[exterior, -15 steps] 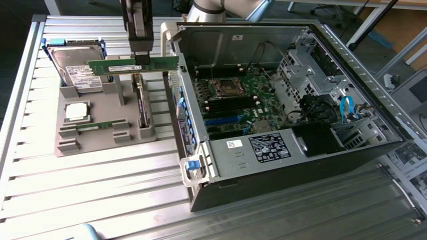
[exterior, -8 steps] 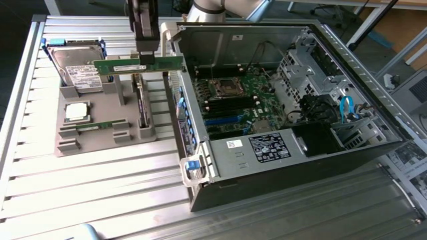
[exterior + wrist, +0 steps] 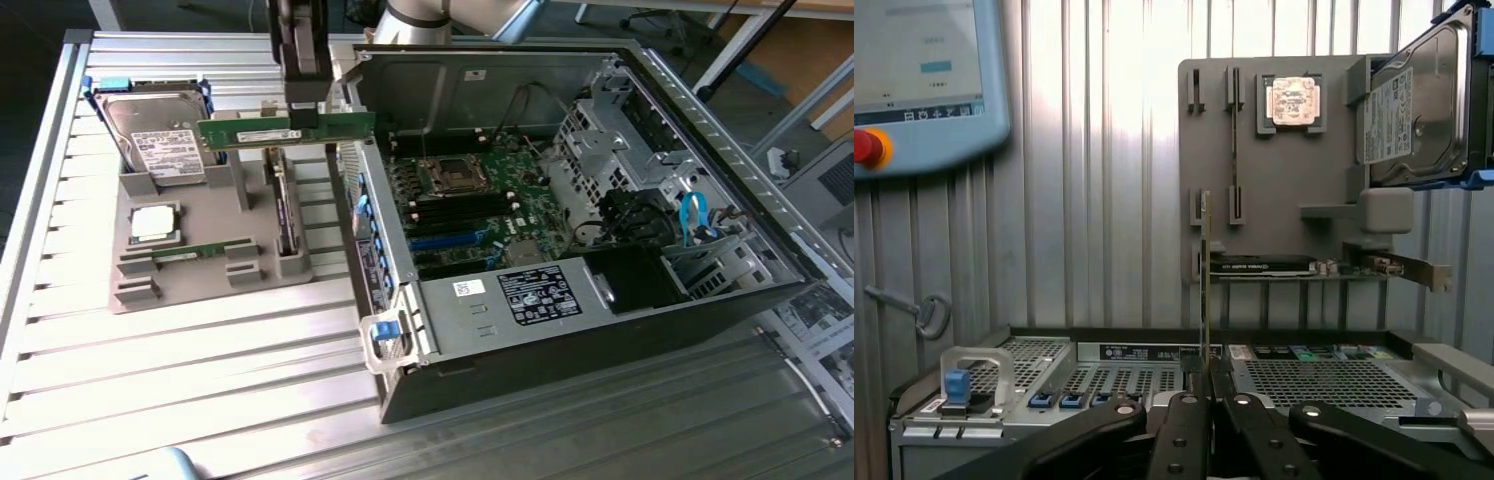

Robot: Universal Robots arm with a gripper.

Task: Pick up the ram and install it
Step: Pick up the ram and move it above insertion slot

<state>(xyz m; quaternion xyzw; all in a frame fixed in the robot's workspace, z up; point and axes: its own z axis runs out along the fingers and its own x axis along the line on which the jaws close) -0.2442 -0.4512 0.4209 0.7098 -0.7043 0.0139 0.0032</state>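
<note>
1. The ram (image 3: 254,133) is up in the air with its long edge level. It is raised above the grey holder (image 3: 200,285), close to the wall of the open computer case (image 3: 561,330), and rests on neither. In the wrist view it stands edge-on as a thin upright strip (image 3: 1205,270), so its chips and label cannot be made out there.
2. The gripper (image 3: 306,118) has its fingers (image 3: 1179,430) pinching the ram near the middle of the stick. In the exterior view the near finger covers part of the board, and the arm above is cut off by the frame.
3. On the holder sit a second green memory stick (image 3: 200,250) in a slot, a square silver processor (image 3: 154,222) and a hard drive (image 3: 160,145) propped at the far end. An expansion card (image 3: 280,200) stands on edge there, clear of the case wall.
4. Inside the case the motherboard (image 3: 467,195) is visible. Its memory slots read as dark strips, and I cannot tell whether any is filled.
5. In the wrist view a teach pendant (image 3: 924,80) with a red button (image 3: 866,148) lies on the slatted metal table (image 3: 174,380), cut off at the frame's edge.
</note>
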